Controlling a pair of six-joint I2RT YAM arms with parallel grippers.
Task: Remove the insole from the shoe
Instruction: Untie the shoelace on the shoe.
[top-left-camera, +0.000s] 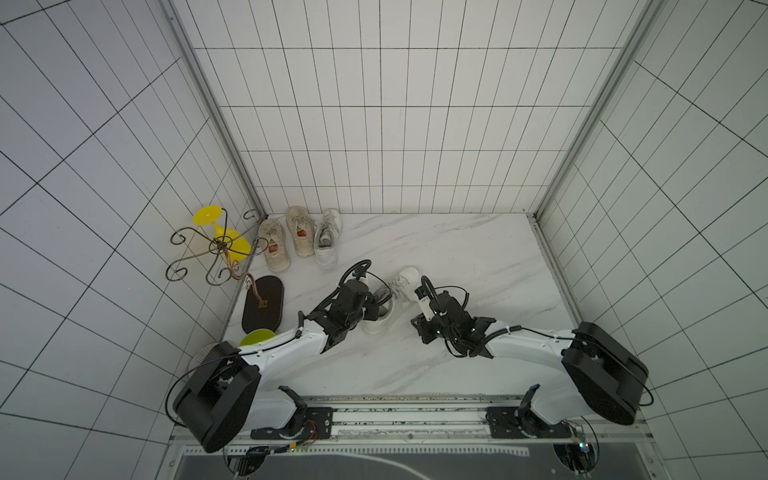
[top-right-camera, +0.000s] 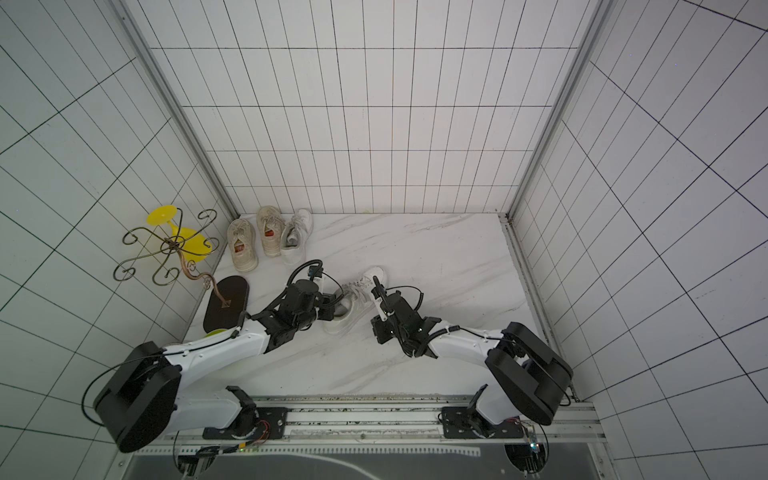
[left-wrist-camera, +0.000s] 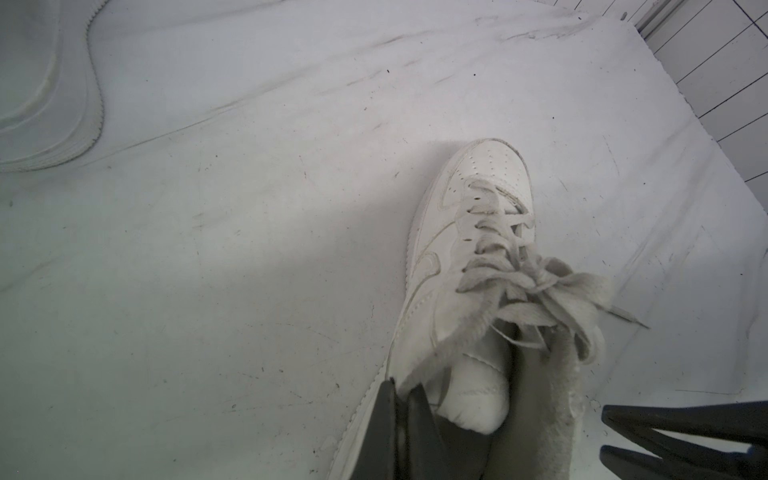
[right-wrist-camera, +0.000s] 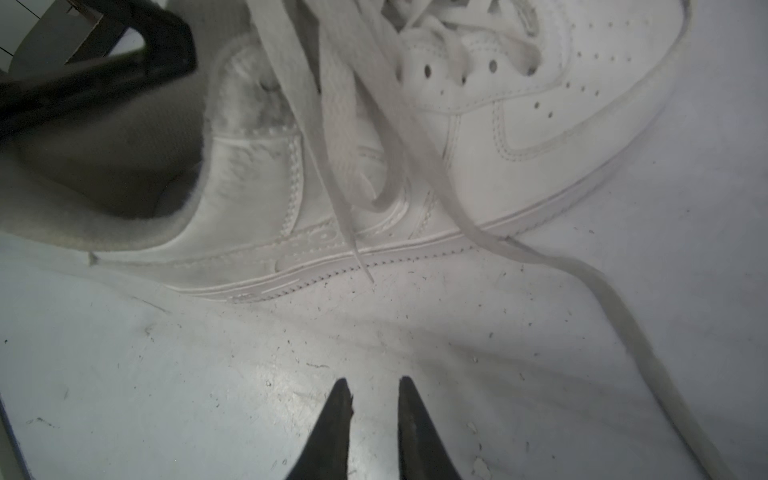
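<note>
Right gripper (right-wrist-camera: 374, 390), narrowly parted and empty, hangs over bare table (right-wrist-camera: 498, 353) just beside the shoe (right-wrist-camera: 478, 145). Left gripper (left-wrist-camera: 403, 386) is nearer: pinched shut at the heel opening, the shoe's length running away from it toward the toe. Insole lies hidden inside; whether it is pinched I cannot tell.

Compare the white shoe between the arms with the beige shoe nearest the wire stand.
The white shoe is white; the beige shoe is tan with an orange label inside. The white shoe has the left tool in its opening; the beige shoe stands untouched. Both are upright, laced.
</note>
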